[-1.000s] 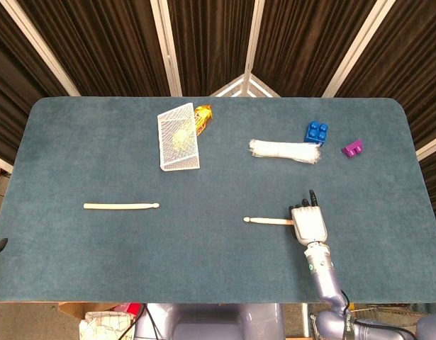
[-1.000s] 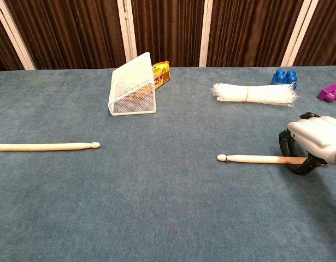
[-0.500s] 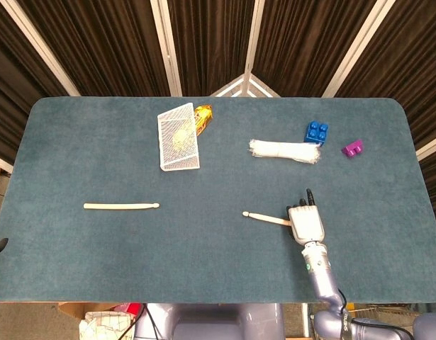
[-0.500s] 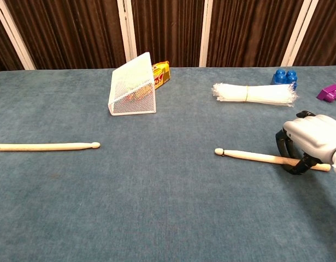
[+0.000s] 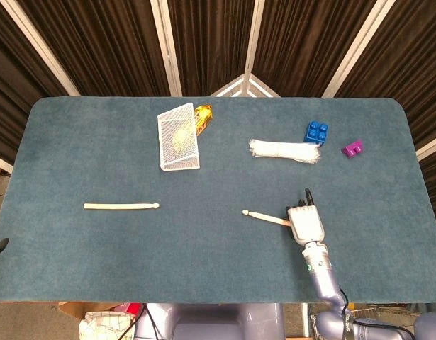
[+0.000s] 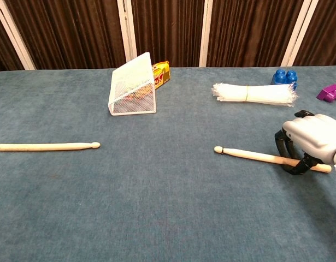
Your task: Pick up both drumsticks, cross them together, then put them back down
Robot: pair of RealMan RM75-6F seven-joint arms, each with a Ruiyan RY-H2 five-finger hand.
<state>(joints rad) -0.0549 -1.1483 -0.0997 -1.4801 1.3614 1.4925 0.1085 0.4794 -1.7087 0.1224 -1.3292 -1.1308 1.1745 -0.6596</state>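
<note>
Two pale wooden drumsticks lie apart on the blue-green table. The left drumstick (image 5: 120,206) (image 6: 46,146) lies flat and untouched at the near left, tip pointing right. My right hand (image 5: 305,223) (image 6: 312,142) has its dark fingers curled around the butt end of the right drumstick (image 5: 264,217) (image 6: 249,155). That stick slants, its tip pointing left and slightly away, and its butt pokes out past the hand on the right. My left hand just shows at the left edge of the head view.
A white wire basket (image 5: 179,138) (image 6: 132,87) lies tipped at the back, a yellow packet (image 5: 203,117) (image 6: 161,73) behind it. A white bundle (image 5: 285,150) (image 6: 254,94), a blue block (image 5: 316,132) (image 6: 282,77) and a purple block (image 5: 352,149) (image 6: 329,92) sit back right.
The right hand has closed around the right drumstick's butt end and turned it, so its tip has swung slightly away and to the left. The left drumstick has not moved.
</note>
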